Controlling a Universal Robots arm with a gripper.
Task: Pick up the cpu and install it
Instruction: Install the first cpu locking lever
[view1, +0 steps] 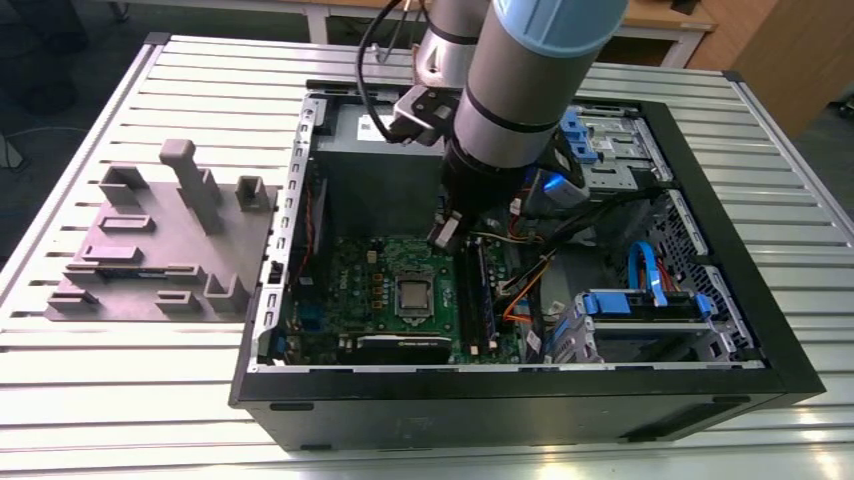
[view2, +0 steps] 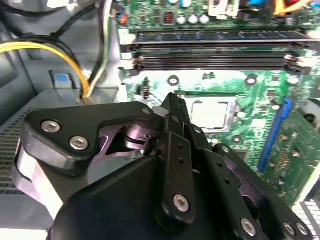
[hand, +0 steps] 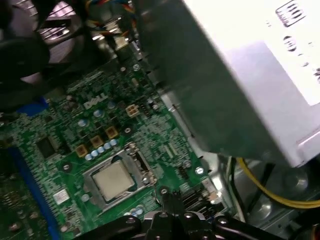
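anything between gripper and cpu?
Nothing. In the second wrist view the gripper hangs above the motherboard, with open space to the cpu in its socket.

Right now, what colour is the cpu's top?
Silver-grey metal; the cpu sits in its socket, clearest in the first wrist view.
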